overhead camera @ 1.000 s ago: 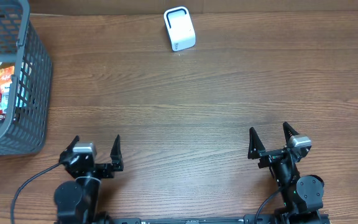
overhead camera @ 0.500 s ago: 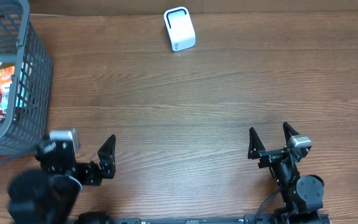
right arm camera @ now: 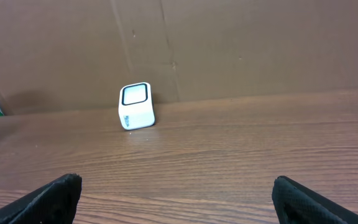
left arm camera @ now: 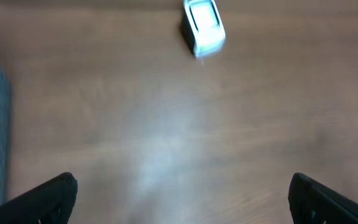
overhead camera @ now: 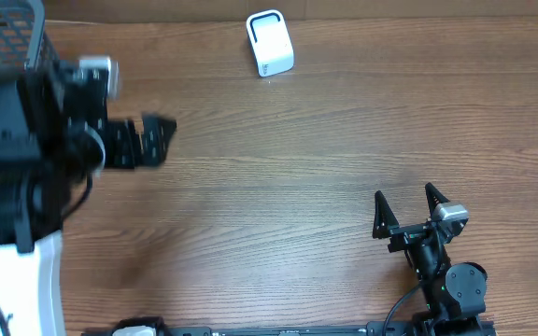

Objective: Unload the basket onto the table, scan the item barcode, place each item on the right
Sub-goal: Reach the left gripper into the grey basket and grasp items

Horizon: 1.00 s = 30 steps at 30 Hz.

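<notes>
I see a white box scanner with a black-rimmed window, a brown wood-grain bench and a grey lattice plastic basket.

The left arm (blurred) hides much of the basket, scanner well apart.

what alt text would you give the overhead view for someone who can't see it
The left gripper hangs open and empty, blurred, over a wooden table, its arm hiding most of a grey basket. A white scanner stands at the far edge; the right gripper sits open at the near edge.
</notes>
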### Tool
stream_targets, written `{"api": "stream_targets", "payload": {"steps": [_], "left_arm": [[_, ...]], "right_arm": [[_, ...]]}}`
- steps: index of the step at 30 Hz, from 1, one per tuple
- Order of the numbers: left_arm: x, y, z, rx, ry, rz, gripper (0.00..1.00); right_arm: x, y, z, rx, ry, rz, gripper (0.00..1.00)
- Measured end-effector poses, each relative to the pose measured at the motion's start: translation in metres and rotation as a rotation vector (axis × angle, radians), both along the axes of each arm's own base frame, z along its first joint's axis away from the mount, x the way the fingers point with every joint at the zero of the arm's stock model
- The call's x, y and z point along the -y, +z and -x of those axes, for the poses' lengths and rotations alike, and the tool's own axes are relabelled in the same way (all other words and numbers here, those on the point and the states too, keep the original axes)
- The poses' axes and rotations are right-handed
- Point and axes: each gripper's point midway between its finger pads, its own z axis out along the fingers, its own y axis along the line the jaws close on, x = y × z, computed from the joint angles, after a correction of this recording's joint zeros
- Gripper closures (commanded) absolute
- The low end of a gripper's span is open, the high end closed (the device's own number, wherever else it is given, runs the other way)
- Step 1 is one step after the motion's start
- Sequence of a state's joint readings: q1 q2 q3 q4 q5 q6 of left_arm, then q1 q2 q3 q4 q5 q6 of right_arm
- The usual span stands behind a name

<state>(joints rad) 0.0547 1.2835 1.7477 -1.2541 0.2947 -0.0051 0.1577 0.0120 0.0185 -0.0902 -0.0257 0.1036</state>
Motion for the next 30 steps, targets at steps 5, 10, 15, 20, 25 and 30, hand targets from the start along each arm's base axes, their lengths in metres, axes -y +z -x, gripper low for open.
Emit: {"api": "stream_targets", "payload": {"steps": [5,10,15,20,25,30], "left_arm": [[-0.033,0.02,-0.053,0.109,0.124,-0.055,0.0],[-0.099,0.026,-0.082,0.14,0.323,-0.125,0.01],[-0.184,0.015,-0.085,0.123,0.533,-0.17,0.0],[-0.248,0.011,-0.07,0.114,0.647,-0.24,0.0],[-0.286,-0.018,-0.055,-0.001,0.669,-0.293,0.0],[-0.298,-0.082,-0.055,-0.206,0.612,-0.278,0.0]], "right_arm": [[0.0,0.0,0.0,0.001,0.0,0.0,0.0],[0.0,0.0,0.0,0.0,0.0,0.0,0.0],[0.0,0.0,0.0,0.0,0.0,0.0,0.0],[0.0,0.0,0.0,0.0,0.0,0.0,0.0],[0.0,0.0,0.0,0.001,0.0,0.0,0.0],[0.0,0.0,0.0,0.001,0.0,0.0,0.0]]}}
